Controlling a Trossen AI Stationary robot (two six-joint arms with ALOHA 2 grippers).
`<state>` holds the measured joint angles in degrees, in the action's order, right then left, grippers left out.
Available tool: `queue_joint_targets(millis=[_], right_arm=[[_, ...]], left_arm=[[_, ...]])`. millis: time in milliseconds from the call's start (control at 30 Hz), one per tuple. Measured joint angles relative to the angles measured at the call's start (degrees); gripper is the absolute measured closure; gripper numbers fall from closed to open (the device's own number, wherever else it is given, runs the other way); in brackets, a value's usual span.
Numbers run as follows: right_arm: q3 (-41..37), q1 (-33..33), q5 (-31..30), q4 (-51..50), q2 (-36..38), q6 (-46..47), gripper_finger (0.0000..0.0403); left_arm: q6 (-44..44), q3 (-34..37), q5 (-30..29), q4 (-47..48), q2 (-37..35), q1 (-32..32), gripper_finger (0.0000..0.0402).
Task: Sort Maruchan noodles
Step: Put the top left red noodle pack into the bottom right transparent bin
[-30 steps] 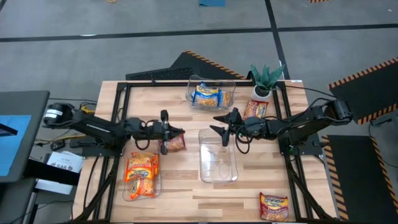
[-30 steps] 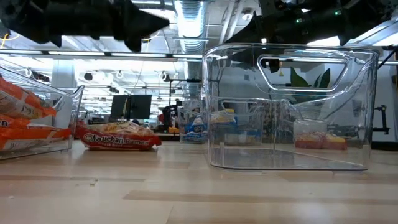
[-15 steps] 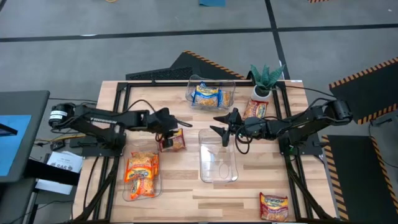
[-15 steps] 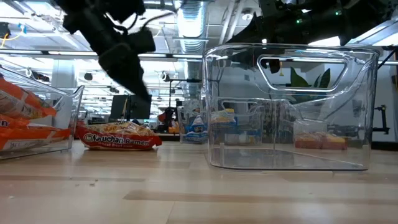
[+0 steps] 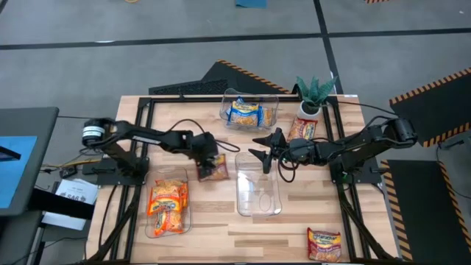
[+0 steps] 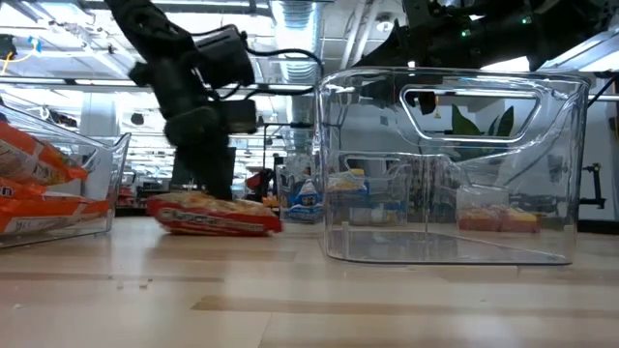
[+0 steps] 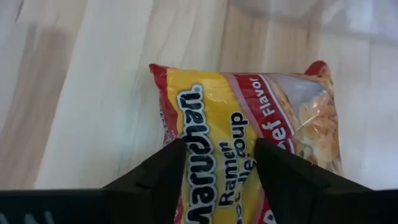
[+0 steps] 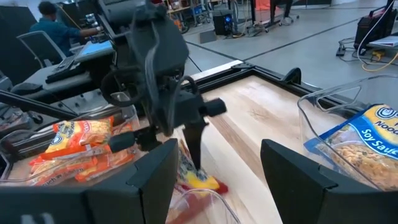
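Observation:
A red-orange Maruchan packet (image 5: 215, 171) lies flat on the table, left of the empty clear bin (image 5: 258, 185). My left gripper (image 7: 219, 146) points steeply down onto it, open; in the low view the left gripper (image 6: 207, 186) stands right over the packet (image 6: 215, 215). My right gripper (image 5: 259, 149) hangs open and level over the empty bin's far end, holding nothing. Orange packets fill a bin (image 5: 168, 207) at the near left. Blue packets lie in a bin (image 5: 249, 111) at the far edge. My left gripper comes from above, slanting toward the table's right. Its two spread fingertips (image 7: 176, 155) stand on the packet's top face (image 7: 217, 127), on either side of the printed name, with the wrapper reaching out past both. The packet lies flat on the table.
A potted plant (image 5: 315, 93) stands at the far right with another packet (image 5: 302, 129) lying beside it. One more packet (image 5: 324, 244) lies at the near right edge. A black frame (image 5: 147, 103) borders the table. People and desks show beyond the table in the right wrist view.
My left gripper has tipped from level to steeply down and sunk toward the table, onto the red-orange packet, opening as it went. The packet has slid a little toward the empty bin.

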<state>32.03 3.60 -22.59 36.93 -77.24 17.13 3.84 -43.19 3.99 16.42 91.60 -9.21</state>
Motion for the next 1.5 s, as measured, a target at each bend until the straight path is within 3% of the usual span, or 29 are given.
queue_joint_targets(millis=[200,367,467,833,1000,1167,1367,1500], right_arm=[[0.00,0.00,0.01,-0.07,0.00,-0.02,0.0148],[0.00,0.00,0.00,-0.51,-0.01,-0.01,0.0148],[0.00,0.00,0.02,-0.84,0.01,-0.01,0.0148],[0.00,0.00,0.02,-0.73,0.00,0.43,0.0148],[0.00,0.00,0.02,-0.53,-0.01,0.45,0.0148],[0.00,0.00,0.00,-0.49,-0.01,0.47,0.0148],[0.00,0.00,0.01,-0.50,0.00,0.47,0.0148],[0.00,0.00,0.02,-0.68,0.01,0.47,0.0148]], left_arm=[[-0.88,-0.16,1.60,-7.00,3.37,-0.11,0.0245],[-2.63,0.65,-3.06,-2.33,-0.54,-0.32,0.0374],[-2.78,0.99,-4.69,0.81,-4.29,-0.05,0.0396],[-6.47,1.10,-7.64,-0.02,-28.45,2.72,0.0401],[-7.47,1.04,-7.13,-1.94,-34.30,2.64,0.0401],[-7.50,0.98,-2.65,-10.71,-33.07,2.68,0.0401],[-7.81,0.64,4.74,-24.08,-24.90,2.73,0.0401],[-9.18,-3.24,7.27,-21.33,-20.59,2.84,0.0401]])
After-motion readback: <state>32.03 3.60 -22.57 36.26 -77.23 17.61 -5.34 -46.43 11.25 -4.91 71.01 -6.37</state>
